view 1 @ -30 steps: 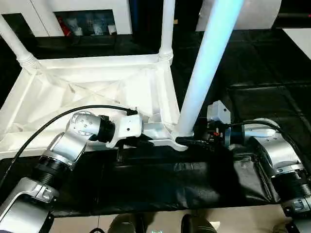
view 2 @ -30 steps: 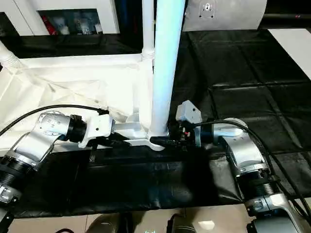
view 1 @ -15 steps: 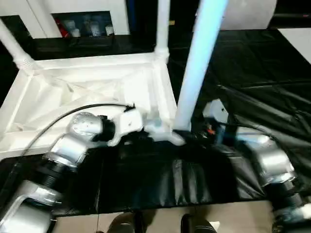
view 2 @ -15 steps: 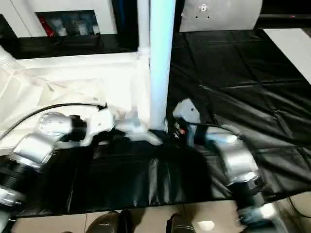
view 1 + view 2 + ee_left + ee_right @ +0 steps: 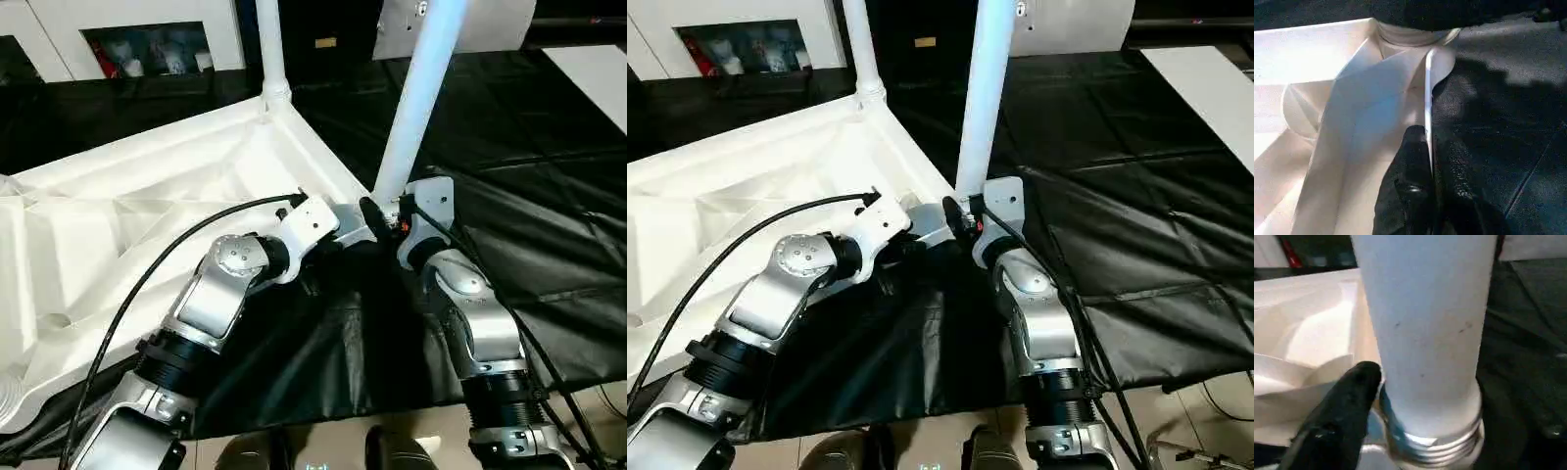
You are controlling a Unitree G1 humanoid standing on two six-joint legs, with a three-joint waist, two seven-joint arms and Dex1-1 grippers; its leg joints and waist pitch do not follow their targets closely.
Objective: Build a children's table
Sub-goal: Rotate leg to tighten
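well, no readable writing; left hand (image 5: 1432, 196) pinches table (image 5: 118, 225) rim, right hand (image 5: 377, 217) unclear.

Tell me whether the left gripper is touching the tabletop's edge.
Touching. In the left wrist view the left gripper has its jaws shut on the thin white rim of the children's table, one black finger on each side.

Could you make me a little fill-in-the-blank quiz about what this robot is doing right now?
1. The table top lies with its ribbed underside facing ____.
2. The left gripper is pinched on the top's thin ____.
3. At the base of the leg near the right gripper a screw ____ shows.
4. The work table has a ____ cover.

Missing words: up; edge; thread; black
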